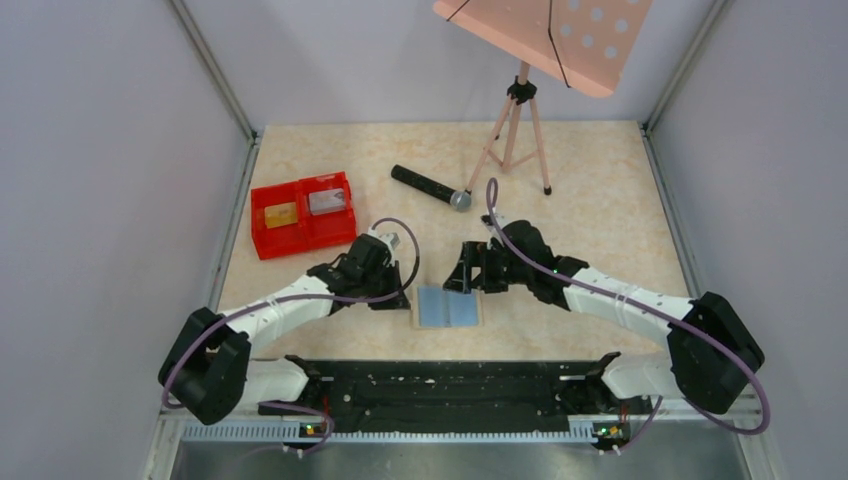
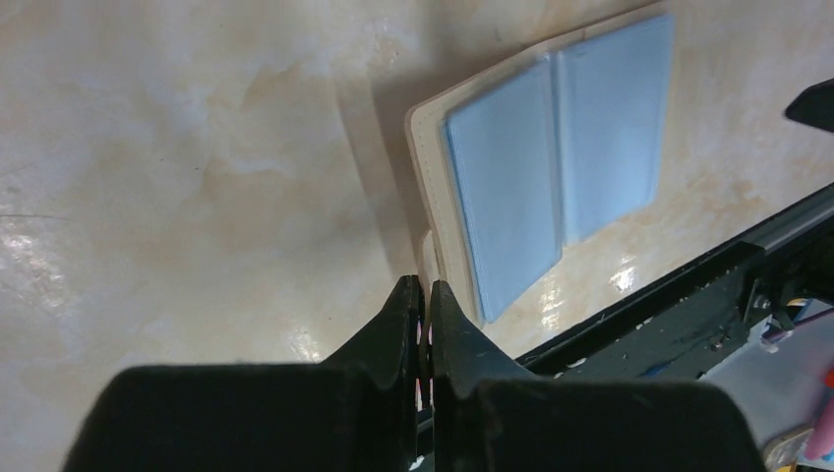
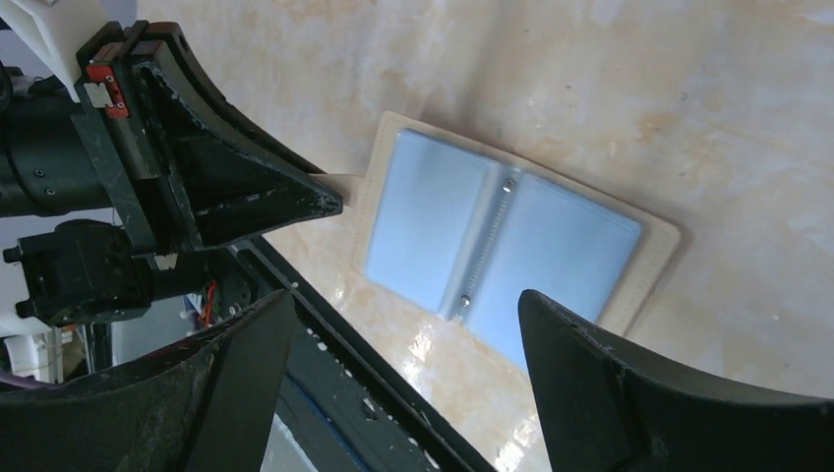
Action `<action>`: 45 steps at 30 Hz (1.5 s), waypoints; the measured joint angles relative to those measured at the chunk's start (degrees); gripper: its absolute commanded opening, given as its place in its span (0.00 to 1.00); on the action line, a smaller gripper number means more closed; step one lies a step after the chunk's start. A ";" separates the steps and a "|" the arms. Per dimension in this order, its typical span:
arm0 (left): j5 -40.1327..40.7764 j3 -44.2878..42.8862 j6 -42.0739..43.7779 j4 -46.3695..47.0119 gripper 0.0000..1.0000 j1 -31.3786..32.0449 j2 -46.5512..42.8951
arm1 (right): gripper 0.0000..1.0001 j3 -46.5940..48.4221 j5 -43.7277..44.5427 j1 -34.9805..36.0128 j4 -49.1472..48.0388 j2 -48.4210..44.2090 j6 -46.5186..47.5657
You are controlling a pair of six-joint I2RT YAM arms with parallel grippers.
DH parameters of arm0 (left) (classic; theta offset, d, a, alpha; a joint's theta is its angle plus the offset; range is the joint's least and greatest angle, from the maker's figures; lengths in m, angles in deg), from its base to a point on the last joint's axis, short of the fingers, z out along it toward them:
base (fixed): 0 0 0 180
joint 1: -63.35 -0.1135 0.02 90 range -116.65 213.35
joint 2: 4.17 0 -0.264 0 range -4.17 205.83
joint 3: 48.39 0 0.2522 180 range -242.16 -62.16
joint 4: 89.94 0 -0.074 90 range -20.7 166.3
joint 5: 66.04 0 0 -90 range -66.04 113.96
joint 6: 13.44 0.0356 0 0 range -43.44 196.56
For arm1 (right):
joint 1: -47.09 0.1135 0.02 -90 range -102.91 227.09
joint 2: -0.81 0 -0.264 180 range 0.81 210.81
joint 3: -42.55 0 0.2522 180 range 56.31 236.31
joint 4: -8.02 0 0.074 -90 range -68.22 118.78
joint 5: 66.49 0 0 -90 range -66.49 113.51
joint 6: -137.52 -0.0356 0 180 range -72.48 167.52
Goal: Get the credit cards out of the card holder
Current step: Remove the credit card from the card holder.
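While the holder [image 1: 448, 307] lies spread open and flat on the table [image 1: 620, 180], both grippers crowd in on it. The left gripper [image 2: 424, 287], jaws pressed together on the little tab at the holder's corner, sits low at its left edge. The right gripper [image 3: 408, 339] hangs over the holder's far side, jaws wide apart and empty.

Now look well off to the holder's far left. The tray [image 1: 300, 238] has a gold card [image 1: 280, 215] in one bin and a silvery card [image 1: 326, 201] in the next. Both blue panels look bare from here, though I can't tell whether another card hides in a pocket.

My read is that the job is near its end, with a last check or pull to go. To do that well, the left gripper should pin the holder's left edge so it can't slide. The right should close on a card's exposed edge only, not the pocket lip, then draw it flat along the panel. Lift too soon and the whole holder comes up with it.
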 measured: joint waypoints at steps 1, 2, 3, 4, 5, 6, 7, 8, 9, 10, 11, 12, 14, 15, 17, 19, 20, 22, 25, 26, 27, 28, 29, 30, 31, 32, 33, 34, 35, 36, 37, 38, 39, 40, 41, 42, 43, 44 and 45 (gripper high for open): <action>-0.42 0.00 -0.39 0.66 0.00 0.00 -0.22 | 0.84 0.50 0.42 0.72 -0.11 0.48 -0.04; -0.70 0.00 -0.63 1.05 0.00 0.00 -0.31 | 0.84 1.03 1.05 1.57 -0.13 1.14 -0.15; -1.03 0.00 -0.81 1.40 0.00 0.00 -0.37 | 0.85 1.55 1.46 2.38 -0.20 1.84 -0.22; -1.31 0.09 -1.01 1.73 0.00 0.00 -0.50 | 0.85 1.97 2.16 3.19 -0.15 2.56 -0.26; -1.60 0.22 -1.22 2.08 0.00 0.00 -0.74 | 0.85 2.40 2.89 4.13 -0.07 3.39 -0.33; -1.90 0.42 -1.49 2.36 0.00 0.00 -1.03 | 0.85 2.69 3.39 4.83 -0.02 4.04 -0.46; -2.16 0.59 -1.75 2.58 0.00 0.00 -1.31 | 0.85 2.86 3.80 5.38 -0.09 4.59 -0.59; -2.58 0.90 -2.14 3.10 0.00 0.00 -1.64 | 0.85 3.08 4.31 5.88 0.02 5.25 -0.63; -3.02 1.33 -2.58 3.67 0.00 0.00 -1.99 | 0.85 3.21 4.72 6.32 -0.07 6.03 -0.79; -3.48 1.75 -2.99 4.17 0.00 0.00 -2.25 | 0.85 3.43 5.16 6.75 0.09 6.88 -1.07; -3.80 2.12 -3.39 4.70 0.00 0.00 -2.45 | 0.85 3.54 5.38 7.06 0.11 7.58 -1.16; -4.20 2.54 -3.91 5.27 0.00 0.00 -2.60 | 0.85 3.65 5.68 7.37 0.04 8.33 -1.31; -4.72 3.26 -4.72 6.03 0.00 0.00 -2.82 | 0.85 3.98 5.97 7.91 -0.07 9.88 -1.70; -4.96 3.52 -5.22 6.25 0.00 0.00 -2.91 | 0.85 4.22 6.05 8.15 0.00 10.71 -1.79; -5.35 3.87 -5.77 6.62 0.00 0.00 -3.08 | 0.85 4.31 6.21 8.48 -0.26 12.02 -2.21; -5.55 3.91 -5.99 6.78 0.00 0.00 -3.21 | 0.84 4.31 6.29 8.72 -0.28 13.05 -2.54; -5.64 3.91 -6.16 6.99 0.00 0.00 -3.21 | 0.84 4.31 6.29 8.81 -0.39 13.60 -2.60; -5.79 3.91 -6.51 7.39 0.00 0.00 -3.21 | 0.84 4.31 6.29 8.90 -0.52 14.67 -2.64; -5.84 3.91 -6.82 7.82 0.00 0.00 -3.21 | 0.84 4.31 6.32 9.16 -0.68 15.82 -2.64; -5.84 3.91 -6.84 7.89 0.00 0.00 -3.21 | 0.84 4.48 6.34 9.29 -0.66 16.02 -2.64; -5.81 3.91 -6.91 7.91 0.00 0.00 -3.21 | 0.84 4.72 6.36 9.42 -0.74 16.20 -2.62; -5.84 3.91 -6.97 7.91 0.00 0.00 -3.21 | 0.84 4.94 6.36 9.57 -0.81 16.35 -2.60; -5.84 3.91 -6.99 7.91 0.00 0.00 -3.23 | 0.84 5.27 6.40 9.81 -0.87 16.61 -2.58; -5.84 3.91 -6.99 7.91 0.00 0.00 -3.23 | 0.84 5.70 6.45 10.05 -0.87 16.98 -2.56; -5.81 3.91 -7.02 7.89 0.00 0.00 -3.32 | 0.84 5.92 6.69 10.25 -0.90 17.20 -2.54; -5.81 3.91 -7.02 7.89 0.00 0.00 -3.39 | 0.84 6.29 6.93 10.51 -0.70 17.53 -2.51; -5.84 3.91 -7.02 7.89 0.00 0.00 -3.61 | 0.84 6.40 6.99 10.58 -0.63 17.62 -2.49; -5.81 3.91 -7.02 7.89 0.00 0.00 -3.85 | 0.83 6.78 7.32 10.82 -0.39 18.01 -2.36; -5.81 3.91 -7.02 7.89 0.00 0.00 -4.09 | 0.83 6.99 7.72 10.97 -0.11 18.21 -2.19; -5.84 3.91 -7.02 7.91 0.00 0.00 -4.22 | 0.82 7.28 8.15 11.13 0.35 18.40 -2.03; -5.81 3.91 -7.02 7.91 0.00 0.00 -4.33 | 0.81 7.50 8.61 11.30 0.66 18.60 -1.88; -5.81 3.91 -7.02 7.91 0.00 0.00 -4.37 | 0.80 7.74 8.94 11.43 1.05 18.78 -1.68; -5.81 3.91 -7.02 7.87 0.00 0.00 -4.42 | 0.79 7.93 9.25 11.56 1.33 18.86 -1.60; -5.81 3.91 -7.02 7.85 0.00 0.00 -4.44 | 0.77 8.07 9.64 11.69 1.51 18.88 -1.46; -5.81 3.91 -6.99 7.85 0.00 0.00 -4.46 | 0.76 8.09 9.92 11.78 1.57 18.88 -1.38; -5.81 3.91 -7.02 7.85 0.00 0.00 -4.46 | 0.75 8.09 10.14 11.82 1.68 18.88 -1.20; -5.79 3.91 -6.99 7.82 0.00 0.00 -4.46 | 0.73 8.09 10.27 11.82 1.81 18.88 -1.09; -5.79 3.91 -6.99 7.80 0.00 0.00 -4.46 | 0.72 8.11 10.38 11.82 1.95 18.88 -1.05; -5.79 3.91 -6.99 7.82 0.00 0.00 -4.46 | 0.72 8.11 10.40 11.82 2.03 18.88 -1.03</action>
